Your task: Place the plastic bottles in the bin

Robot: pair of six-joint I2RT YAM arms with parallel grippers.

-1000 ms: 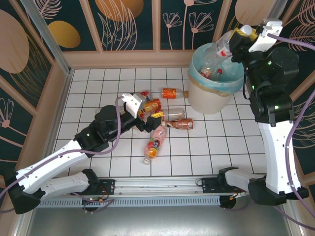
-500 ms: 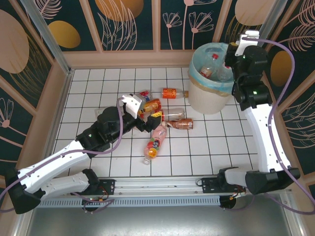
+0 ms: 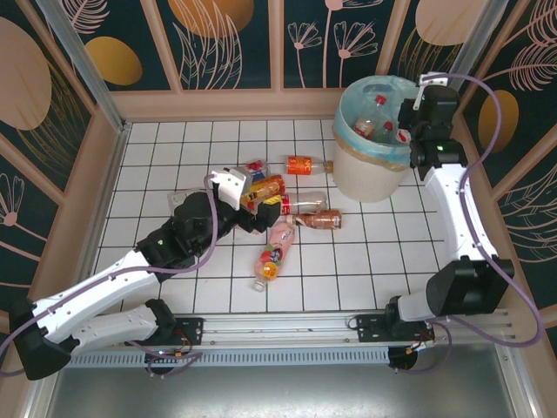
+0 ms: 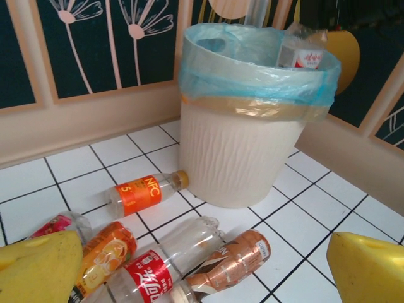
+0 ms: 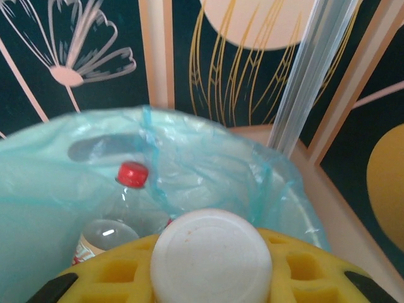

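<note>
Right gripper (image 3: 411, 111) has sunk to the bin (image 3: 365, 174) rim — still clamped on a white-capped bottle (image 5: 211, 255); left gripper (image 3: 264, 202) stays wide open.

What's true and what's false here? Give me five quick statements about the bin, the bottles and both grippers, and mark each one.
1. The bin stands upright, lined with a light-blue bag. True.
2. The left gripper is shut on a bottle. False: it is open and holds nothing.
3. The right gripper holds a white-capped bottle over the bin. True.
4. The bin is empty. False: a red-capped bottle lies inside.
5. The NFC bottle stands upright. False: it lies on its side near the bin.
</note>
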